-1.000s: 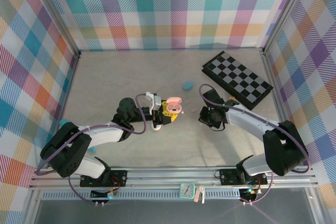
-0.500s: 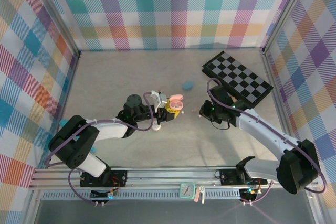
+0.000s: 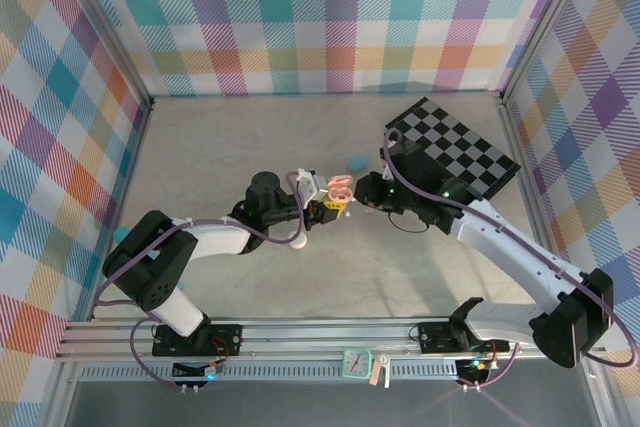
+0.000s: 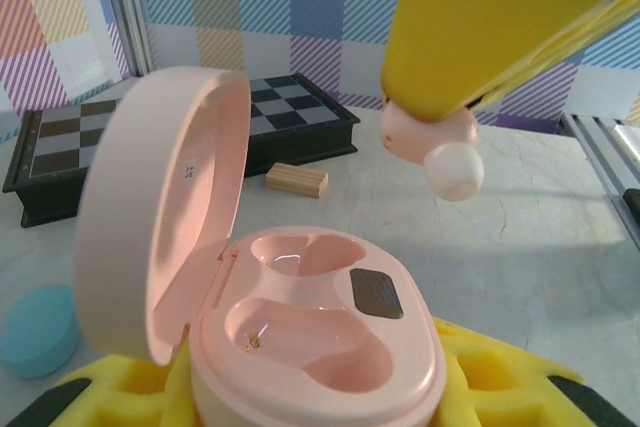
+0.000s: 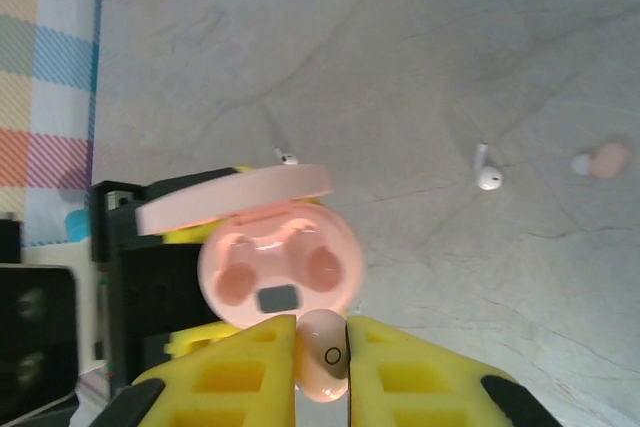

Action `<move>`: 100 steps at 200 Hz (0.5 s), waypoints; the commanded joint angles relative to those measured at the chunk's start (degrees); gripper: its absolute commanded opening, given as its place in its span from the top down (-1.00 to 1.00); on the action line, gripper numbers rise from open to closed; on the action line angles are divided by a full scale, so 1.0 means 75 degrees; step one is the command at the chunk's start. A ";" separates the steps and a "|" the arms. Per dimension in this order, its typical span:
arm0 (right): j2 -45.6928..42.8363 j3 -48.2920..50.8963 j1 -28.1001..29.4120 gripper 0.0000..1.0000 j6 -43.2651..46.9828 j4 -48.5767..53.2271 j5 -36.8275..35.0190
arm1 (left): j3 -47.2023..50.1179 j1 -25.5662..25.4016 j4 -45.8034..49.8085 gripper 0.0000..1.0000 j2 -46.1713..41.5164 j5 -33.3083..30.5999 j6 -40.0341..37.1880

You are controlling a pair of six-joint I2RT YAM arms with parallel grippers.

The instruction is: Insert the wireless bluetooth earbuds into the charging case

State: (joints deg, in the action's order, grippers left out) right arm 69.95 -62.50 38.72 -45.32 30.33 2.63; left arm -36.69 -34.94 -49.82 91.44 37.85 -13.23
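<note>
Earbud: a pink one (image 5: 322,365), pinched in the right hand (image 5: 321,323) and hanging just above the rim of the open case, not yet in a socket.
Case: pink (image 4: 320,347), gripped by the left hand (image 3: 330,205) and held up off the table (image 5: 400,67), its lid (image 4: 160,217) swung back.
Right hand: closed tight on the earbud, whose rounded tip pokes out below the yellow pads toward the case.
Left hand: clamped on the lower half of the case, with a foam pad on either side.
Why held so: the left hand seems to be offering the two sockets (image 4: 295,252), both apparently empty, so the other arm can lower the bud straight in.
Next move calls for: probably turning the bud to match the socket's shape before letting go.
Around: a white earbud (image 5: 488,175), a second white earbud (image 5: 287,157) by the lid, a loose pink earbud (image 5: 605,160), a teal case (image 3: 357,161), a wooden block (image 4: 296,178) and a chessboard (image 3: 455,152).
In the way: the raised lid guards one side, and nothing lies between bud and sockets.
</note>
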 commanded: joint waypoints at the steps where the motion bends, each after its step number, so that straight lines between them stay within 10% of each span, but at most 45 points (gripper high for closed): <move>1: 0.0294 -0.0338 0.0126 0.64 0.0318 -0.0206 0.0246 | -0.0193 0.0030 0.0010 0.33 0.0066 0.0038 -0.0245; 100: 0.1132 -0.0819 0.0180 0.64 0.0497 -0.0422 0.0610 | -0.0214 -0.0099 0.0018 0.33 0.0111 0.0074 -0.0243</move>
State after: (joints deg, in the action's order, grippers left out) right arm 77.76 -66.87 39.79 -42.61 28.32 5.74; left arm -36.71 -35.18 -49.43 91.64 37.85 -13.80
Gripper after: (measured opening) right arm 0.182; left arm 0.359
